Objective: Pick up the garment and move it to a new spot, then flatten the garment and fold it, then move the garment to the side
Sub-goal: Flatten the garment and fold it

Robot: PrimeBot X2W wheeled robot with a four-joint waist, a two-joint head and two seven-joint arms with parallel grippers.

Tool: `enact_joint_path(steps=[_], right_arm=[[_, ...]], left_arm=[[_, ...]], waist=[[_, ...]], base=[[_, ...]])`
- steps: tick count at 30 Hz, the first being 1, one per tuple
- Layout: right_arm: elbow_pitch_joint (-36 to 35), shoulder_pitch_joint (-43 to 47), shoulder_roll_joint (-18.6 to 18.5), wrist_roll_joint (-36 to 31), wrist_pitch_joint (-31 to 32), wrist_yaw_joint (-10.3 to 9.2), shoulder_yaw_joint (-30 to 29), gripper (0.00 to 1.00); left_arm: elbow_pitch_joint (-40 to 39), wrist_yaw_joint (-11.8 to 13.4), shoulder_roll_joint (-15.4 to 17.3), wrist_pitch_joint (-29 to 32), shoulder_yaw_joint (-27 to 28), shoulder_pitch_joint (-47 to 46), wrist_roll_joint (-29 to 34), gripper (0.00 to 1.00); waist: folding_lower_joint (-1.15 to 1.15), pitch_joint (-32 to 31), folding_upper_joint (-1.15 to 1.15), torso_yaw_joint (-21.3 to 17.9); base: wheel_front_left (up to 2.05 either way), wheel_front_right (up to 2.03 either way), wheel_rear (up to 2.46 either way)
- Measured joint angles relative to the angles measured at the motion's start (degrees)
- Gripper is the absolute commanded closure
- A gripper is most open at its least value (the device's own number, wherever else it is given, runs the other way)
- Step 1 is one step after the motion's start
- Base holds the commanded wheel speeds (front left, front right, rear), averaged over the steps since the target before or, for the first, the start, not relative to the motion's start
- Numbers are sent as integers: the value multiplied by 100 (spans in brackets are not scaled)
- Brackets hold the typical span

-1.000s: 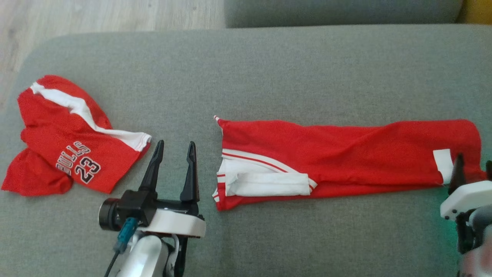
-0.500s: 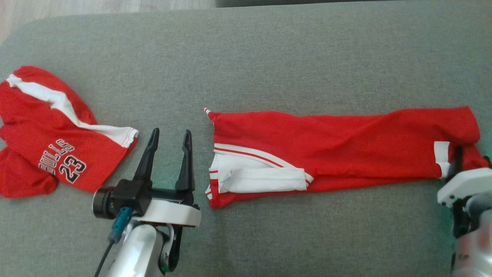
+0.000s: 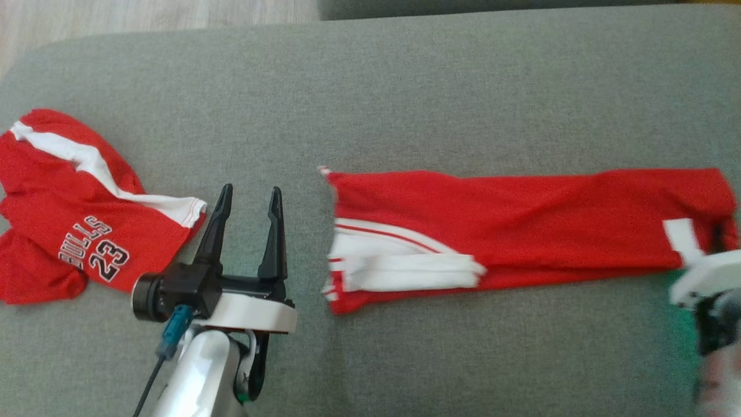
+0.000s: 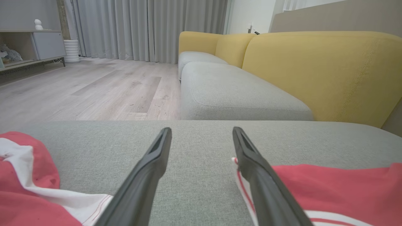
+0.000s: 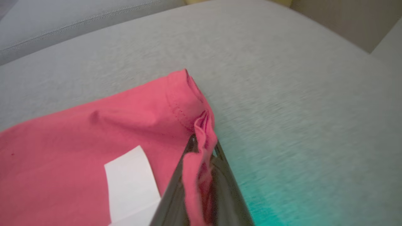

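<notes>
The right gripper pinches the garment
It lies folded long on the grey cushion; jaws clamped on its right end; left gripper beside its other end, jaws apart

"BULLS 23" on red jersey

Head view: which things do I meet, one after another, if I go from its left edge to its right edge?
jersey → left gripper, open → garment → right gripper, shut on the garment's right end
</notes>
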Motion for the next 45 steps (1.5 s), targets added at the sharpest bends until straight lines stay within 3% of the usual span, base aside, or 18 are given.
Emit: enact_joint_path(steps=[7,13,24,28,34,45], right_arm=[[-297,2,-575,-423,44,0,-626,100],[-641,-4,-350,-481,46,0,-428,100],[-1909,505,40,427,420,0,1657,100],[-2194,699,41,1188,560,0,2714,100],[-2114,969,52,1682,476,0,3835,100],[-1427,1086,49,1904,37,0,4681,100]], left_arm=[[1,9,-3,0,-30,15,-11,0],[4,57,-3,0,-74,59,-127,0],[26,152,-3,0,-143,386,-210,0],[26,152,-4,0,-167,385,-210,0],[34,146,-3,0,-203,385,-210,0],[48,152,-3,0,-248,383,-211,0]], waist=[[0,-221,0,18],[0,-449,0,56],[-1,-913,0,242],[-1,-980,0,371],[-1,-998,0,578],[0,-892,0,842]], base=[[0,0,0],[0,0,0],[0,0,0],[0,0,0],[0,0,0],[0,0,0]])
